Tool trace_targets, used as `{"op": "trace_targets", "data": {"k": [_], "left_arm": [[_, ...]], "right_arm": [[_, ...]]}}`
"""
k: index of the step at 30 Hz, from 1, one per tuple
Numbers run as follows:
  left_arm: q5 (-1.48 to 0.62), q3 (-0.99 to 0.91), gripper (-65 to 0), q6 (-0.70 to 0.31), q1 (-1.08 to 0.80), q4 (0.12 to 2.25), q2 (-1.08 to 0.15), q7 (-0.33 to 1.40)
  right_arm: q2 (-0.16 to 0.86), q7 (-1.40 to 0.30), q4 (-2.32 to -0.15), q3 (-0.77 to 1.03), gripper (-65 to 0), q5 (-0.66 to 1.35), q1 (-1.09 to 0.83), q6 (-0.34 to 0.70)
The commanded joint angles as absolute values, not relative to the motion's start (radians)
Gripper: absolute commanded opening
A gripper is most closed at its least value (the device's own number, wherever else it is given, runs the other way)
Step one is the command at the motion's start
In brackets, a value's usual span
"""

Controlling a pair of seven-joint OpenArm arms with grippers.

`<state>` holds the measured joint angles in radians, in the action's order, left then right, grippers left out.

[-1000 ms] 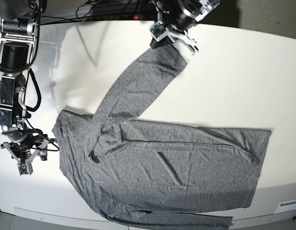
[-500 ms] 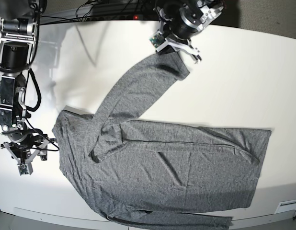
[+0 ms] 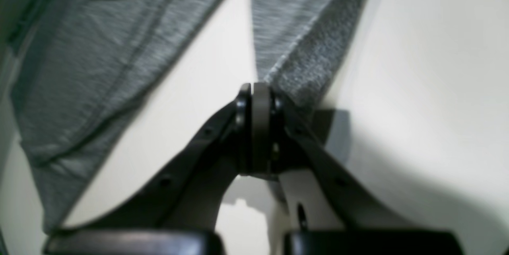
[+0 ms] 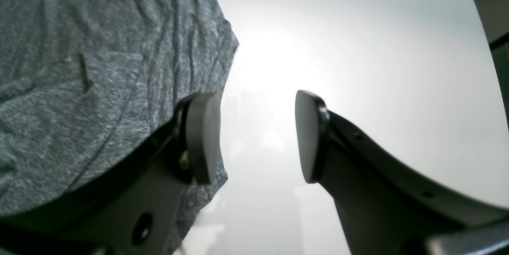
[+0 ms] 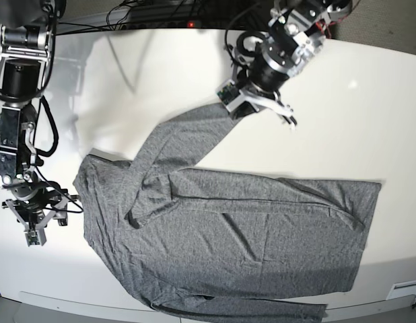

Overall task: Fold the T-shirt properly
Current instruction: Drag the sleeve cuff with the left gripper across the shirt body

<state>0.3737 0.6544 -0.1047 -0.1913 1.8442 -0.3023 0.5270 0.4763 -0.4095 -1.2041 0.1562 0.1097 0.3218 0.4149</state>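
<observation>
The grey T-shirt (image 5: 241, 235) lies spread on the white table (image 5: 356, 114), hem toward the right. One long sleeve (image 5: 184, 138) runs up and to the right from the shoulder. My left gripper (image 5: 245, 108) is shut on that sleeve's cuff. In the left wrist view the left gripper (image 3: 256, 88) pinches the cuff (image 3: 306, 52), and the shirt's body (image 3: 87, 68) shows beyond. My right gripper (image 5: 36, 225) stands open just off the shirt's left edge. In the right wrist view the right gripper (image 4: 258, 135) holds nothing and the T-shirt's edge (image 4: 99, 68) lies beside its left finger (image 4: 203, 139).
Cables and a power strip with a red light (image 5: 191, 25) run along the table's back edge. The right arm's column (image 5: 19, 67) stands at the far left. A second sleeve (image 5: 262, 311) lies along the table's front edge. A small white bracket (image 5: 404, 289) sits at the front right corner.
My left gripper has carried the sleeve cuff down and to the right, nearer the shirt's body, so the sleeve lies shorter. The right arm has stayed still.
</observation>
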Motion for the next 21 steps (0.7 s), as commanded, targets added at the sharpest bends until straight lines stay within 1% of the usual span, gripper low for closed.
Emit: {"op": "trace_targets", "data": {"k": [1, 15, 21], "left_arm": [[0.377, 0.654, -65.0, -0.096, -0.165, 1.866, -0.303, 0.509], [0.358, 0.654, -65.0, -0.096, 0.116, 1.856, -0.303, 0.561], [0.321, 0.654, -65.0, -0.097, 0.233, 1.749, -0.303, 0.561]], "right_arm": [[0.496, -0.387, -1.221, 0.163, -34.6, 0.117, 0.348, 0.408], [0.496, -0.421, -1.221, 0.163, -34.6, 0.116, 0.348, 0.408], [0.496, -0.437, -1.221, 0.163, -34.6, 0.116, 0.348, 0.408]]}}
